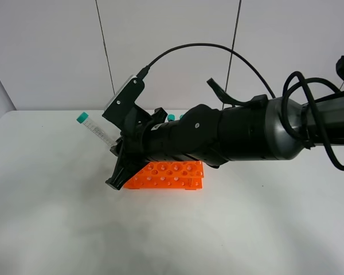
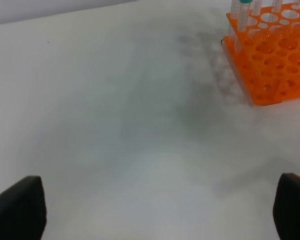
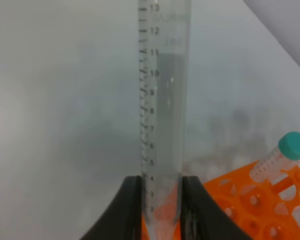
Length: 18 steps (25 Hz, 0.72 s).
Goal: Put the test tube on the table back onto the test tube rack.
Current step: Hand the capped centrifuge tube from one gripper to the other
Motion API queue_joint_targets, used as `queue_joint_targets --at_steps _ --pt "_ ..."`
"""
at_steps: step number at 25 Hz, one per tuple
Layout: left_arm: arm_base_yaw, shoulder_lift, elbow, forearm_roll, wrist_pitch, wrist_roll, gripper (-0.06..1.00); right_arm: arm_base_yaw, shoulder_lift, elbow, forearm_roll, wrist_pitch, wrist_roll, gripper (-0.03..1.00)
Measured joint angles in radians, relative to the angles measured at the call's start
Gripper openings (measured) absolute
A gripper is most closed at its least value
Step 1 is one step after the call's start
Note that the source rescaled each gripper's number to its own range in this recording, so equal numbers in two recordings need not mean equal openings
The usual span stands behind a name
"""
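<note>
My right arm lay stretched low across the scene from the right, its forearm passing over the orange test tube rack [image 1: 167, 175] and its wrist angled down toward the worktop [image 1: 57, 217] at the rack's left end. My right gripper [image 3: 161, 190] was clenched on the test tube [image 1: 97, 131], pinching it near its lower end. The tube slanted up and away to the left with its teal cap uppermost, clear of the rack's holes and just beside the rack. The high camera showed this whole pose, along with a few teal caps peeking out behind my forearm, but it did not show my left arm at all. My right wrist camera alone showed the grip close up: the black fingers [image 3: 131, 210] pressed against either side of the clear tube, its printed graduations readable, and a neighbouring capped tube [image 3: 282, 156] standing in the rack. The held tube's tip was clear of the worktop. My left wrist camera alone showed my left gripper [image 2: 155, 205], spread wide and grasping nothing, above bare worktop and well apart from the rack's corner.
</note>
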Motion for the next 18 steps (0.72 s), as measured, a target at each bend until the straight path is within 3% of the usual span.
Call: queue_joint_targets --at_steps 12,18 --pt "-0.176 0.0 0.0 -0.005 -0.005 0.016 1.0 0.0 0.0 0.0 -0.004 -0.001 0.002 0.0" --pt "-0.196 0.0 -0.008 -0.009 -0.051 0.032 1.0 0.0 0.0 0.0 -0.005 -0.001 0.002 0.0"
